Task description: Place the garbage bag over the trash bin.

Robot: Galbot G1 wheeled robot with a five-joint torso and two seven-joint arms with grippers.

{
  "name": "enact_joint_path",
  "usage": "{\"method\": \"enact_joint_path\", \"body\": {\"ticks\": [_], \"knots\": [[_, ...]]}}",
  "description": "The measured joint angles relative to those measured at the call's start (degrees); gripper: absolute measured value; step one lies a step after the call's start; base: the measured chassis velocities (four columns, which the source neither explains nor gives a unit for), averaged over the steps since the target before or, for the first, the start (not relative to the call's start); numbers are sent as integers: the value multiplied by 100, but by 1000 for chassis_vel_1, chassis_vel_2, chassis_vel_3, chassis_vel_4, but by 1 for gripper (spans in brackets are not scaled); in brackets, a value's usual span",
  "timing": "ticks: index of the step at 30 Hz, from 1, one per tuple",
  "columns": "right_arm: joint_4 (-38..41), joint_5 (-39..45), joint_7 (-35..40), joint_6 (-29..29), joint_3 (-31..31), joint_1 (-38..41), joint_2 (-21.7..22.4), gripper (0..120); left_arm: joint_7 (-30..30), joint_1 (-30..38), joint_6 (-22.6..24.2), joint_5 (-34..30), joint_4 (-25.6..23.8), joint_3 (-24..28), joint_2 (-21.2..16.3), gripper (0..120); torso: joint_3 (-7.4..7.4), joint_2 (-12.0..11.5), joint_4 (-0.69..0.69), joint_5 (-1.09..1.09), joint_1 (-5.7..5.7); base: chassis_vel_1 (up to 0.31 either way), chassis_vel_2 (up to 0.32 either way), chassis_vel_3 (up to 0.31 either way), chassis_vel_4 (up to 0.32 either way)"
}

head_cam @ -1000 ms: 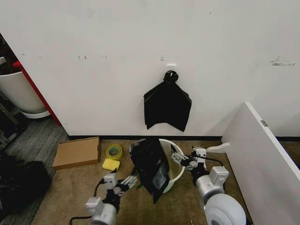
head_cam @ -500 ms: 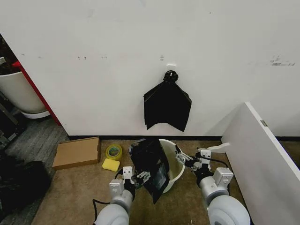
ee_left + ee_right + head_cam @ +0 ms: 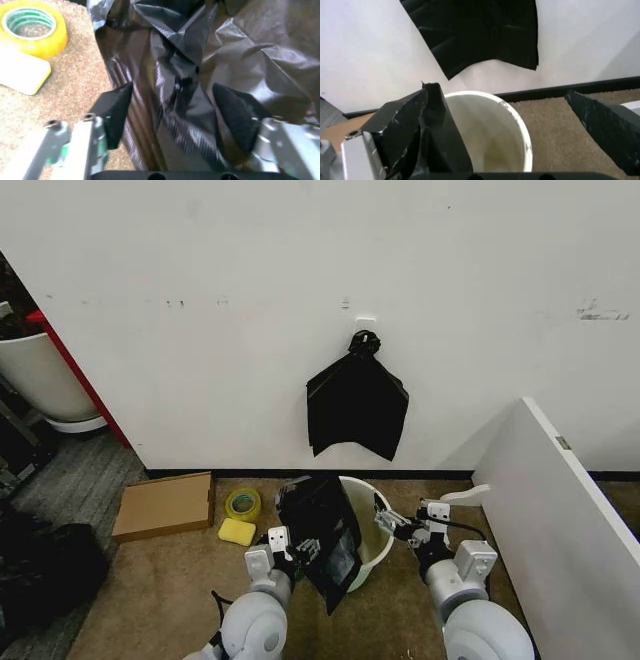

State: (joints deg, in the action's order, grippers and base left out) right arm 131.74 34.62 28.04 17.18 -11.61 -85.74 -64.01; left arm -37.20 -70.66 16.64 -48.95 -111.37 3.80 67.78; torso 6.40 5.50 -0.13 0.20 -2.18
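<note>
the bag (image 3: 322, 532) hung over the left side of the bin (image 3: 372, 532), draped from the rim down the outside wall to the carpet (image 3: 150, 585), its lowest corner tapering to a point near the floor. the right part of the bin's mouth was uncovered, showing the white inside. the bin stood on the carpet just in front of the wall (image 3: 200, 310).

the left gripper (image 3: 296, 552) was at the bag's left edge, about halfway down the plastic. in the left wrist view its fingers (image 3: 114, 112) stood apart, with crinkled folds of the bag (image 3: 190, 75) between them; whether the pads touched the plastic could not be told. the right gripper (image 3: 396, 523) was just beside the bin's right rim. in the right wrist view its fingers (image 3: 600, 127) were spread wide, with the bin (image 3: 492, 127) seen between them and the bag (image 3: 442, 138) behind one finger.

left of the bin on the carpet lay a yellow tape roll (image 3: 242, 503) with a yellow sponge (image 3: 237, 531) just in front of it, and a flat cardboard box (image 3: 166, 505) farther left. the same roll (image 3: 31, 28) and sponge (image 3: 20, 73) showed in the left wrist view, beside the bag. above the bin a knotted bundle (image 3: 356, 402) of black bags hung on the wall. a white board (image 3: 560, 510) leaned at the right, and a large white tub (image 3: 45, 375) with a red bar stood at the far left.
</note>
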Motion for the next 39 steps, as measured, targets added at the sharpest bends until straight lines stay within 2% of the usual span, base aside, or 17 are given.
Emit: {"method": "enact_joint_path", "body": {"ticks": [2,5,8,15,24,29,31,39], "knots": [[9,4,0,-2,-9,-44,22,100,-165,319,175,-343,126,69,28,48,0,0,0,0,0,0,0,0,0],[16,113,34,3,-29,-38,31,100,-384,556,404,-622,152,130,0,41,0,0,-1,1,0,0,0,0,0],[39,304,117,48,-61,-16,9,100,-721,764,669,-928,161,168,-45,27,0,0,0,1,0,0,0,0,0],[88,431,154,81,-78,-5,-9,100,-1067,877,712,-1193,221,162,-56,6,0,0,0,1,0,0,0,0,0],[182,278,133,133,-62,-13,17,100,-1003,851,528,-1063,160,41,-86,5,0,0,0,1,0,0,0,0,0],[383,528,113,308,-9,18,71,100,-678,672,227,-574,27,-20,-127,5,0,0,0,1,0,0,0,0,0],[491,1015,72,497,50,170,147,100,-422,547,85,-199,-75,-29,-162,5,0,0,-1,0,0,0,0,0,0],[472,1467,-186,929,227,758,365,100,44,256,-109,348,-216,-61,-278,5,0,0,1,1,0,0,0,0,0]]}}
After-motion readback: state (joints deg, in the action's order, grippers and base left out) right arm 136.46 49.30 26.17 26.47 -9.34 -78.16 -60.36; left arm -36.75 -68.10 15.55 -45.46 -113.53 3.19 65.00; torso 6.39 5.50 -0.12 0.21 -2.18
